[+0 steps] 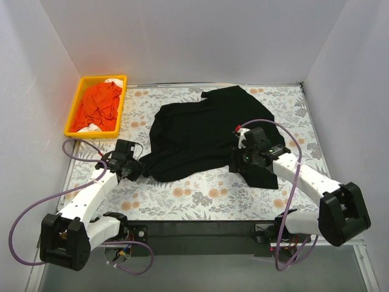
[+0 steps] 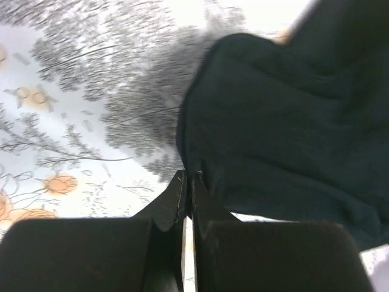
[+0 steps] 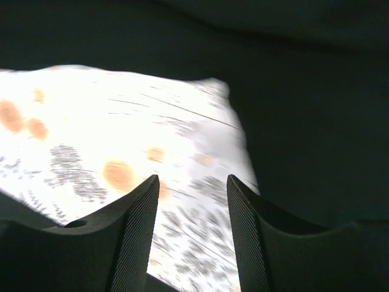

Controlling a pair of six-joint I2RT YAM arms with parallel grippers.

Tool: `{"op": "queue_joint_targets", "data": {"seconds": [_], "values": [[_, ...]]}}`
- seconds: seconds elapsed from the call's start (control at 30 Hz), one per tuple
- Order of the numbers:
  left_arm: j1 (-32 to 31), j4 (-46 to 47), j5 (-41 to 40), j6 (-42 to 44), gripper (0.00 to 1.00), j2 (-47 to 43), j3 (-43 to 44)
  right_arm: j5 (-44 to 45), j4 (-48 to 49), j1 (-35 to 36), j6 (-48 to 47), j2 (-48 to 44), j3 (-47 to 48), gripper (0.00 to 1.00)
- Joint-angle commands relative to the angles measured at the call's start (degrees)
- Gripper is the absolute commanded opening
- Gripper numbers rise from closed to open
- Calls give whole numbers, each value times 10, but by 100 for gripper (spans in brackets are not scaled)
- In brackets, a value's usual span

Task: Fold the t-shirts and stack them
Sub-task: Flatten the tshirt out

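Surface: floral table (image 1: 200,198) between white walls
Black t-shirt (image 1: 200,131): lay rumpled at centre, reaching toward 12 o'clock
Left gripper (image 2: 188,176): clenched on its 8 o'clock edge
Right gripper (image 3: 191,182): released, at its 4 o'clock
Yellow tray (image 1: 79,100): 10 o'clock corner, held orange cloth (image 1: 100,103)

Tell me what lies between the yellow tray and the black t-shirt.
Between the yellow tray and the black t-shirt there is only bare floral table cover, seen in the top external view.
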Motion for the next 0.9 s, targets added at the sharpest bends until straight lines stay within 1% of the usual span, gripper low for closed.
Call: {"op": "queue_joint_targets", "data": {"seconds": [0.0, 0.03, 0.07, 0.17, 0.2, 0.23, 0.3, 0.33, 0.4, 0.53, 0.73, 0.87], "values": [[-5, -19, 8, 21, 0, -13, 39, -51, 119, 86, 4, 35, 44, 47], [-5, -23, 20, 23, 0, -12, 43, -54, 136, 103, 3, 59, 50, 46], [-6, -26, 25, 23, 0, -14, 50, -65, 157, 136, -5, 73, 66, 46], [-6, -32, 44, 29, 0, -20, 58, -83, 221, 184, -20, 132, 95, 46], [-6, -32, 47, 30, 0, -21, 64, -83, 232, 215, -26, 149, 118, 46], [-7, -37, 48, 33, 0, -22, 67, -83, 254, 229, -39, 180, 129, 46], [-7, -42, 50, 40, 0, -22, 74, -75, 276, 266, -48, 211, 161, 47], [-7, -44, 49, 41, 0, -22, 76, -73, 298, 275, -54, 238, 169, 48], [-7, -44, 54, 43, 0, -22, 73, -65, 326, 298, -58, 260, 190, 50], [-7, -48, 60, 46, 0, -19, 81, -46, 355, 331, -76, 318, 238, 52], [-7, -65, 46, 49, 0, -18, 104, -43, 396, 365, -83, 355, 262, 56], [-7, -65, 52, 49, 0, -13, 116, -7, 410, 377, -78, 370, 267, 56]]}}
